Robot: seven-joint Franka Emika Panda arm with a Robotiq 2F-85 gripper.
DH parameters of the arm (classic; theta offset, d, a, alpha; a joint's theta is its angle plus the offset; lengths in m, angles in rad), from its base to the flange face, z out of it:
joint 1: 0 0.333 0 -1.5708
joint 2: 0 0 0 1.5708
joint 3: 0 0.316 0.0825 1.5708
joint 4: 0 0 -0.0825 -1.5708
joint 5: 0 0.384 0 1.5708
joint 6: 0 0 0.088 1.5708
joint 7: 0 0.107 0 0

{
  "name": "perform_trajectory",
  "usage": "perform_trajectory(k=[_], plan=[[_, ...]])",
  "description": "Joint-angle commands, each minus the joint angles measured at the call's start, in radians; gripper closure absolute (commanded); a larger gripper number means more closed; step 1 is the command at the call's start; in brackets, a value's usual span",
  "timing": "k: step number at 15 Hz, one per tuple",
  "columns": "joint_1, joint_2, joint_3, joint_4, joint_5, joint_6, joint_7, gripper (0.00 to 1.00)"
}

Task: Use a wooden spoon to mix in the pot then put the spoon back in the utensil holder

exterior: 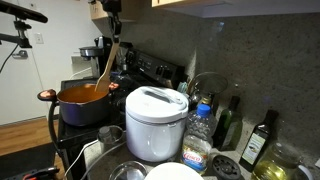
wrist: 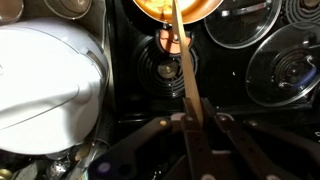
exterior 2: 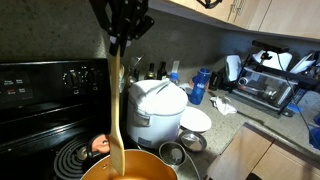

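Observation:
My gripper (exterior: 113, 34) (exterior 2: 120, 42) (wrist: 192, 112) hangs above the stove, shut on the handle of the wooden spoon (exterior: 106, 64) (exterior 2: 117, 110) (wrist: 179, 45). The spoon is long and light tan. It reaches down from the jaws into the pot, its bowl inside. The pot (exterior: 84, 101) (exterior 2: 130, 168) (wrist: 178, 8) is wide and dark outside and orange inside, with a copper side handle, and sits on a burner of the black stove. The spoon leans slightly in an exterior view (exterior: 106, 64) and hangs almost upright in an exterior view (exterior 2: 117, 110). The utensil holder is not clearly in view.
A white domed cooker (exterior: 156, 122) (exterior 2: 158, 106) (wrist: 45, 85) stands right beside the pot. Steel pots and bowls (exterior: 120, 166) (exterior 2: 184, 145) lie near it. Bottles (exterior: 258, 140) line the backsplash. A dish rack (exterior 2: 268, 87) sits farther along the counter. Stove knobs (exterior 2: 75, 76) are behind the spoon.

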Motion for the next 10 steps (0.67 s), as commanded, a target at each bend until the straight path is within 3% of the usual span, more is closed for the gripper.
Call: perform_trajectory(k=[1, 6, 10], plan=[[-0.001, -0.045, 0.019, -0.001, -0.051, 0.048, 0.046, 0.97], [-0.004, -0.083, 0.059, -0.041, -0.197, 0.172, 0.092, 0.97], [-0.008, -0.067, 0.097, -0.097, -0.409, 0.277, 0.135, 0.97]])
